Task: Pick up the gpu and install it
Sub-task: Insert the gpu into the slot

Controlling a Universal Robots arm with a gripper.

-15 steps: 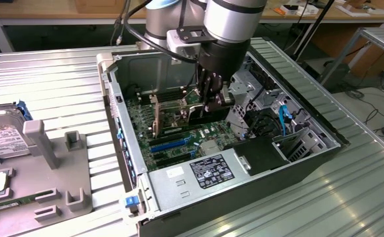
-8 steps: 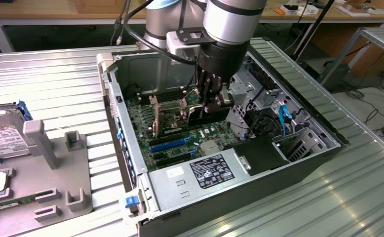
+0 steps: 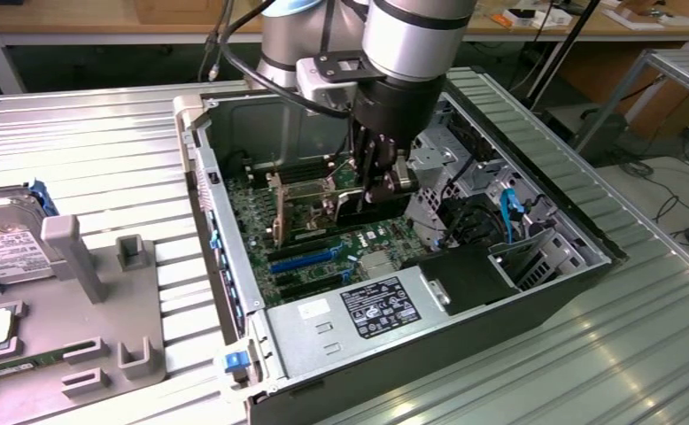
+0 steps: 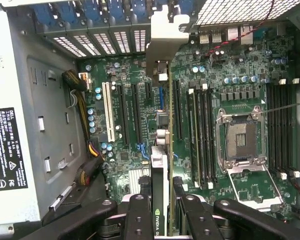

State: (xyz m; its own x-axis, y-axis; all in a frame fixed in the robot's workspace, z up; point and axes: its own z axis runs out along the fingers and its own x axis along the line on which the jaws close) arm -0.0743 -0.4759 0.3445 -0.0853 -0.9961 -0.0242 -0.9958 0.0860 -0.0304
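Where the gripper (image 3: 383, 190) (image 4: 162, 212) stood: inside the open computer case (image 3: 522, 310); it hung from the arm (image 3: 410, 35), which entered from twelve o'clock in the exterior view; it was above the motherboard (image 3: 321, 243) (image 4: 125, 155), near the middle of the case
Gripper state: narrow; its black fingers (image 4: 139, 215) pressed on both faces of the gpu (image 3: 327, 199) (image 4: 160, 165), with the card clamped between them
Gpu position: held on edge, upright over the motherboard; its long side ran from the gripper toward nine o'clock in the exterior view; the silver bracket (image 4: 165, 35) was at the end far from the fingers, close to the slotted rear wall (image 4: 105, 42) of the case; the lower edge lay along the expansion slots (image 4: 136, 115); whether it sat in a slot could not be told
Motherboard: green; the CPU socket (image 4: 240, 140) with its metal frame lay beside the card; the long memory slots (image 4: 202, 135) ran between socket and card
Power supply (image 3: 368, 310) (image 4: 20, 150): a grey box with a black label; at six o'clock of the gripper in the exterior view
Drive cage (image 3: 534, 257): at four o'clock of the gripper; a blue cable (image 3: 510, 208) ran just beside it
Holder (image 3: 108, 292): a grey fixture outside the case, at nine o'clock of it in the exterior view; a hard drive (image 3: 2, 243) with a white label stood in it; a thin green RAM stick (image 3: 32, 361) lay toward its eight o'clock corner
Table (image 3: 640, 354): ribbed metal; it bore both case and holder
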